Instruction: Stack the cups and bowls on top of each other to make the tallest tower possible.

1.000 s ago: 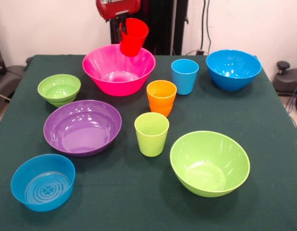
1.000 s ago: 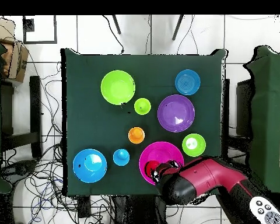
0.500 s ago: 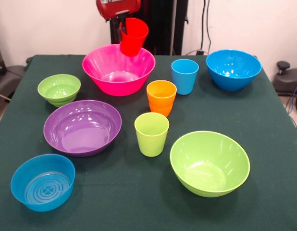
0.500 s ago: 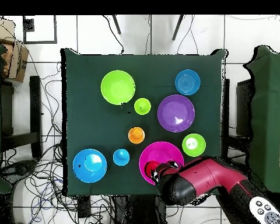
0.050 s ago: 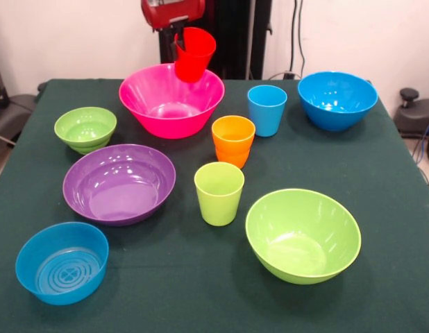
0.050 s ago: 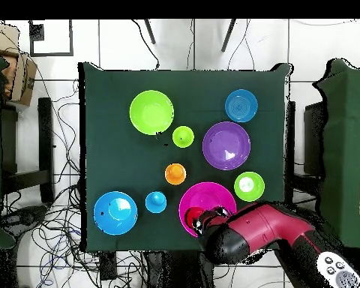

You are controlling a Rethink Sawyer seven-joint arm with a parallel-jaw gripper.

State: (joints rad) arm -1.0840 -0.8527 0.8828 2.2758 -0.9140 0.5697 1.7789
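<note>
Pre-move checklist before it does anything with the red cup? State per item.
1. Gripper holding the red cup: ok, cup held tilted, off the table.
2. Cup above the pink bowl: ok in both views.
3. Pink bowl empty: ok.
4. Cup level for release: not ok, it leans.
5. Neighbours apart from the pink bowl: ok, small green bowl and light blue cup stand apart.
6. Tower started: not ok, nothing nested yet.

Front view, counter (image 5: 388,208). Far edge: centre bowl (image 5: 171,104), with the raised cup (image 5: 194,54) above its back rim. Small bowl (image 5: 85,128) to its left; far cup (image 5: 266,109) and far-right bowl (image 5: 337,100) to its right. Middle: mid-left bowl (image 5: 119,182), middle cup (image 5: 233,141), nearer cup (image 5: 219,193). Near edge: ringed-base bowl (image 5: 62,262) at the left corner, near-right bowl (image 5: 303,234).
</note>
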